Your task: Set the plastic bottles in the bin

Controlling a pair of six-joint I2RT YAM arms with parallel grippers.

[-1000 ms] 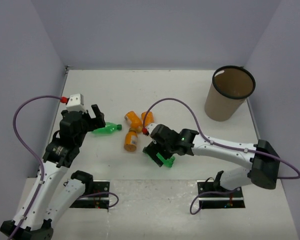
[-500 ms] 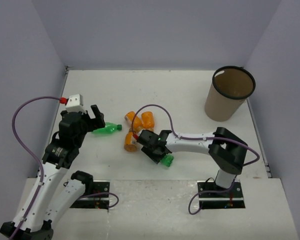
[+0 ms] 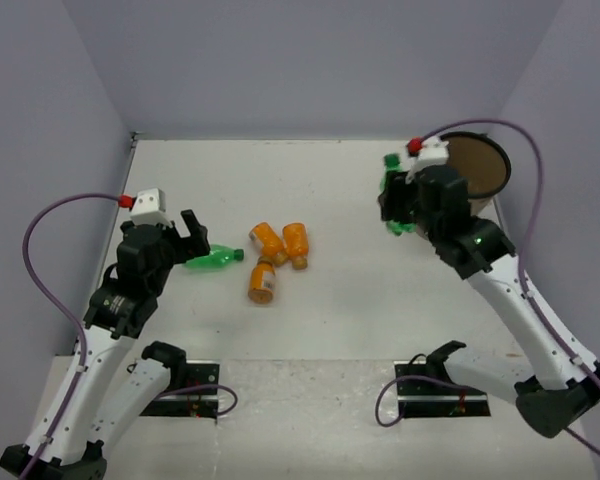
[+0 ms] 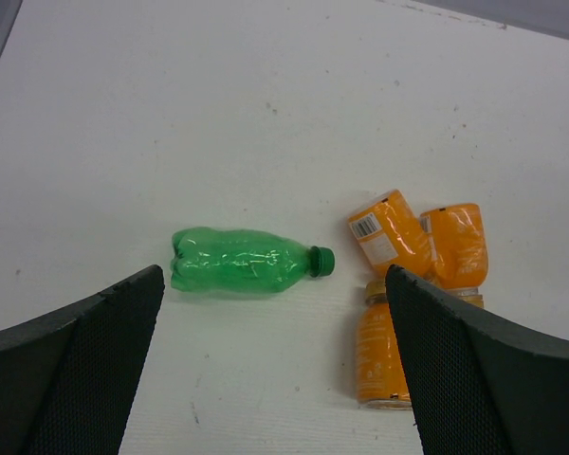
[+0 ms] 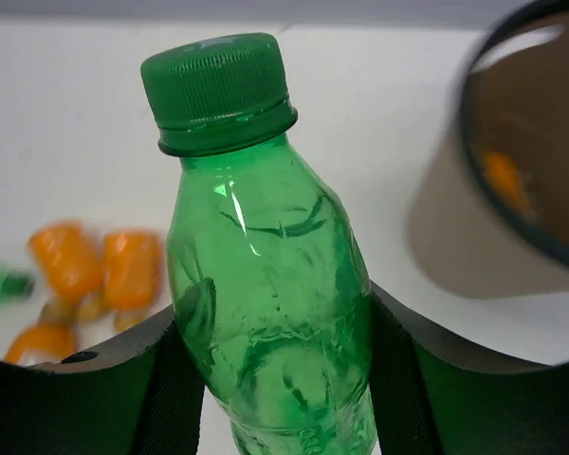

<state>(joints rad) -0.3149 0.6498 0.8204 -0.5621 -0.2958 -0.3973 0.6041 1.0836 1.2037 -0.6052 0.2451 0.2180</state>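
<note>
My right gripper (image 3: 395,205) is shut on a slim green plastic bottle (image 5: 266,275), held cap-up above the table just left of the tan bin (image 3: 492,168). The bin's wall (image 5: 455,246) is close on the right in the right wrist view, and an orange bottle (image 5: 503,175) lies inside. A second green bottle (image 4: 242,263) lies on its side on the table, cap to the right. My left gripper (image 4: 273,318) hovers open just short of it with nothing between its fingers. Three orange bottles (image 3: 267,240) (image 3: 296,243) (image 3: 262,282) lie clustered mid-table.
Grey walls enclose the white table on three sides. The right arm crosses over the near side of the bin. The right arm's purple cable (image 3: 525,150) arcs over the bin's mouth.
My right gripper closed on the green bottle at the table's front centre, then lifted it up and right to beside the bin. The left arm has not moved.
</note>
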